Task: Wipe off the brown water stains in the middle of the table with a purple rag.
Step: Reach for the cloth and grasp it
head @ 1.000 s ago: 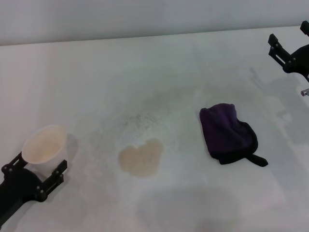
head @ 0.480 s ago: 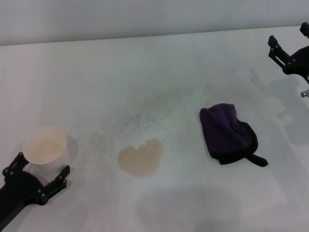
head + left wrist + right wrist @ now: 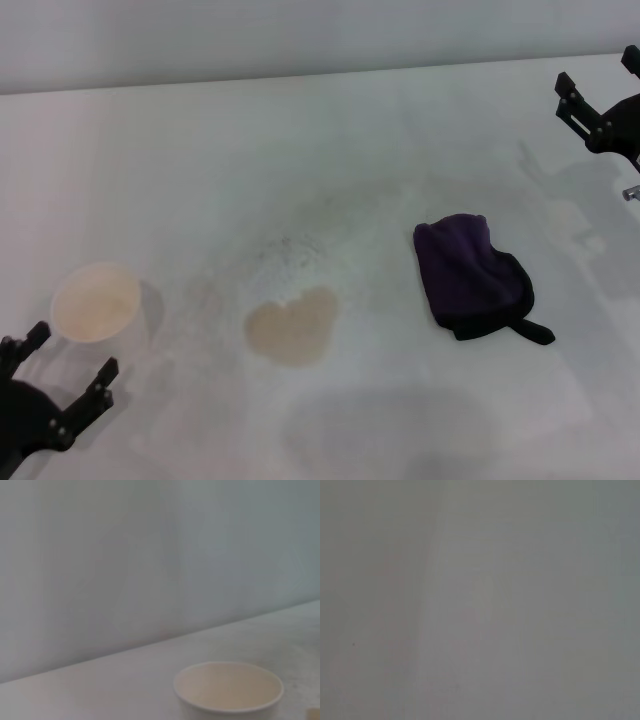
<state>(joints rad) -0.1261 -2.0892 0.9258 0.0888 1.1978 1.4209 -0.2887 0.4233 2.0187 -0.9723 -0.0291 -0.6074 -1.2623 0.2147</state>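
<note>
The left tool (image 3: 62,382) has drawn back toward the tabletop's near left corner, off the white paper cup (image 3: 96,301) it straddled a second ago; its fingers stand wide apart with nothing between them. The cup stands upright just beyond it. The right tool (image 3: 598,95) hangs at the far right edge, fingers spread and empty. The brown water stains (image 3: 292,325) lie mid-tabletop (image 3: 330,130), and the purple rag (image 3: 472,276) lies bunched well apart toward the right edge.
</note>
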